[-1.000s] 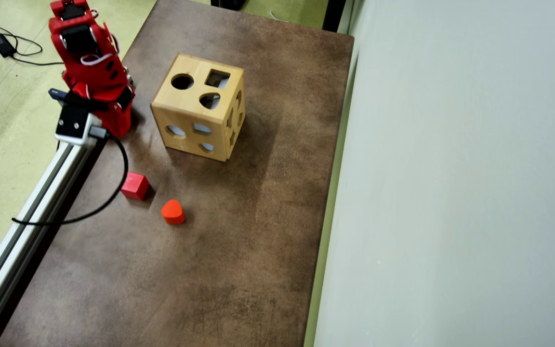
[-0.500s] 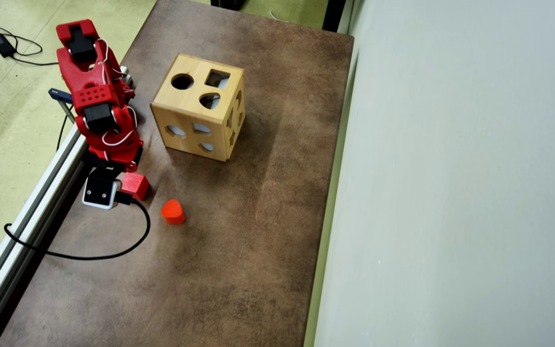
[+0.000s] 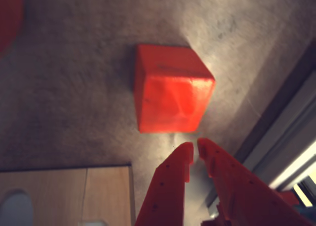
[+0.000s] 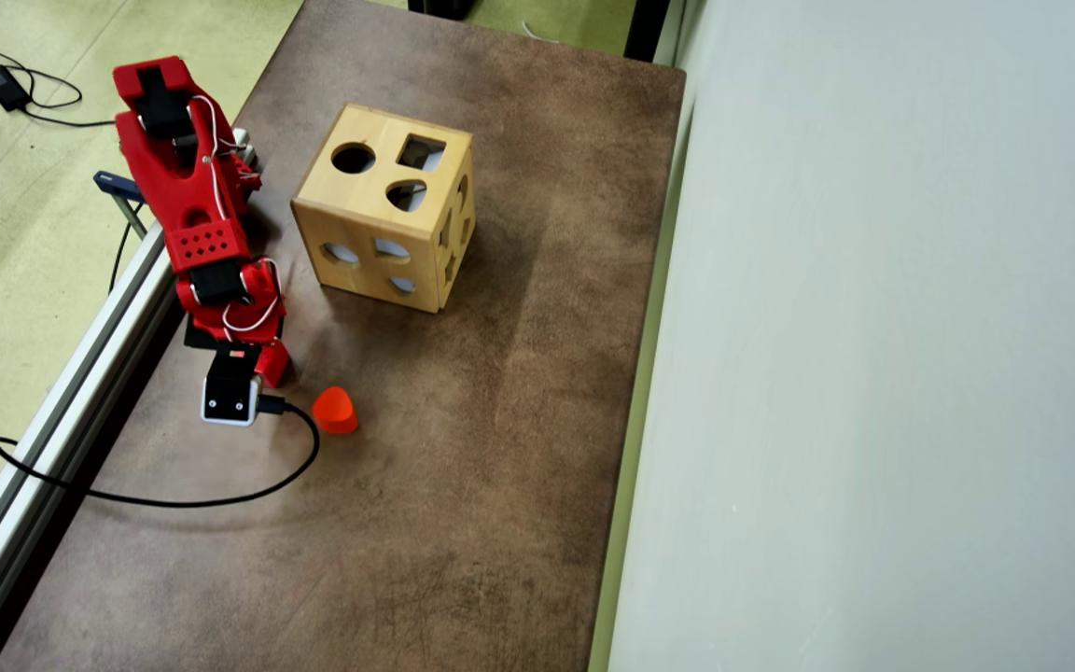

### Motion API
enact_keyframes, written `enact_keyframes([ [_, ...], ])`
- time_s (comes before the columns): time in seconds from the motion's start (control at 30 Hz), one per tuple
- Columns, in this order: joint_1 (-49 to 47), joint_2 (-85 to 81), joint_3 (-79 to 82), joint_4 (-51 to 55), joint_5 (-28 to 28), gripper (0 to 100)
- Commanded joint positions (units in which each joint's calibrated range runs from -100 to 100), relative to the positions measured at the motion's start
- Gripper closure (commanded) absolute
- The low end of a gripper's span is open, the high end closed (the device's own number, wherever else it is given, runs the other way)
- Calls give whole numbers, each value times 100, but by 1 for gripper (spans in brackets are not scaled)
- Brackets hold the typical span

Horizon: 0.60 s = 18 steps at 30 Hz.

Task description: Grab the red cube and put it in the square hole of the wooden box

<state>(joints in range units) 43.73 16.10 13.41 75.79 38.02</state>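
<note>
The red cube (image 3: pixel 173 90) lies on the brown mat in the middle of the wrist view. My gripper (image 3: pixel 194 145) comes in from the bottom edge, just short of the cube's near face and not touching it. Its red fingers (image 3: pixel 170 186) stand nearly together with a thin gap and hold nothing. The wooden box (image 4: pixel 383 219) stands upright beside the arm (image 4: pixel 206 233), with its square hole (image 4: pixel 421 152) on the top face. Its corner shows at the lower left of the wrist view (image 3: pixel 64 194). In the overhead view the cube shows partly and the fingertips are hidden under the wrist.
A small red rounded piece (image 4: pixel 335 411) lies on the mat near the wrist camera (image 4: pixel 230 394); it also shows at the wrist view's top left corner (image 3: pixel 7 18). A black cable (image 4: pixel 174 499) loops over the mat. A metal rail (image 4: pixel 62 392) borders the mat's left edge.
</note>
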Motion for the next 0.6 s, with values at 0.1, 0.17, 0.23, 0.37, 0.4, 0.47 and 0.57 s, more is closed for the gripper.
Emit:
enact_keyframes([
  [0.1,3,-859,108,-48,24,97],
  [0.17,18,-960,90,-48,24,96],
  [0.23,25,-969,63,-48,24,92],
  [0.37,55,-977,90,-48,24,78],
  [0.4,122,-969,108,-48,29,75],
  [0.47,270,-927,117,-48,29,69],
  [0.57,374,-876,81,-56,34,64],
])
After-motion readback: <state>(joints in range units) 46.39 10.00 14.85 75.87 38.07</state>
